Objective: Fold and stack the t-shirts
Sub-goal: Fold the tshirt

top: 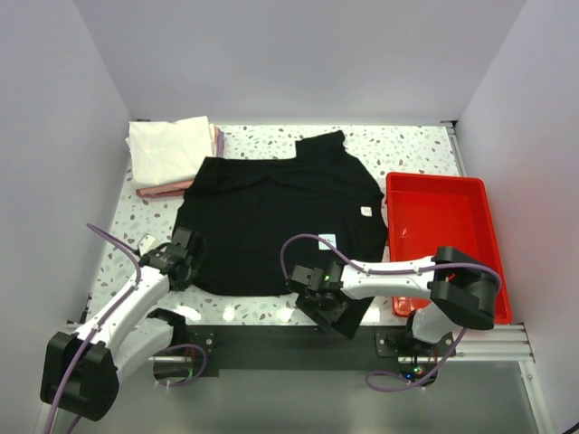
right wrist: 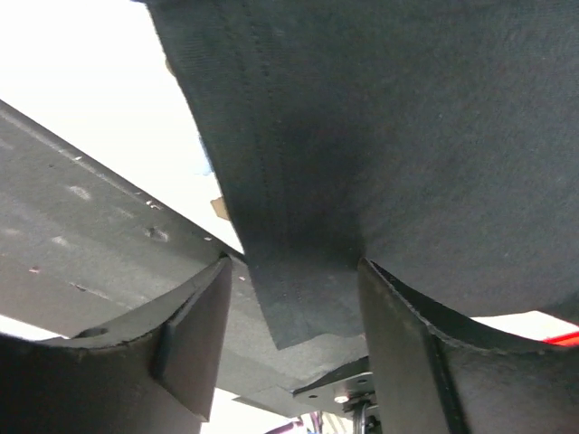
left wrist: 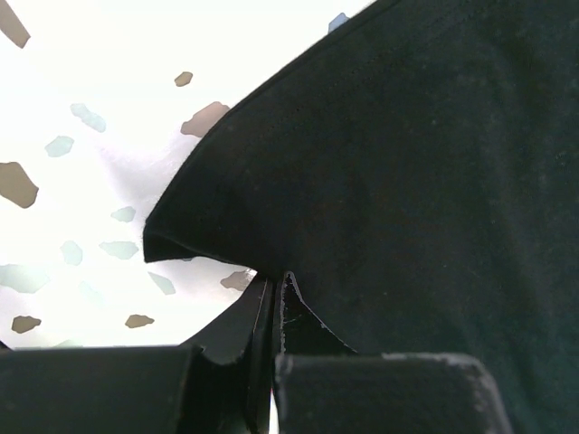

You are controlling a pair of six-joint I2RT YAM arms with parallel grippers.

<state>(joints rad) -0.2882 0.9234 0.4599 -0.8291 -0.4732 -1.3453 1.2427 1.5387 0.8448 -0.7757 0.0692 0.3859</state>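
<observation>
A large black t-shirt point(top: 271, 212) lies spread flat mid-table, with a small white label point(top: 365, 212) on its right side. My left gripper point(top: 185, 258) is at its near-left hem. In the left wrist view its jaws point(left wrist: 276, 289) are shut on the edge of the black cloth point(left wrist: 407, 181). My right gripper point(top: 321, 291) sits at the near hem right of centre. In the right wrist view it point(right wrist: 294, 271) is open, and a corner of the black hem point(right wrist: 308, 307) hangs between its fingers. Folded white and pink t-shirts point(top: 172, 149) are stacked at the back left.
A red plastic tray point(top: 484, 194) stands at the right edge, close to the shirt's right side. The speckled table point(top: 407, 149) is walled at the back and on both sides. A dark metal rail point(top: 271, 339) runs along the near edge under the right gripper.
</observation>
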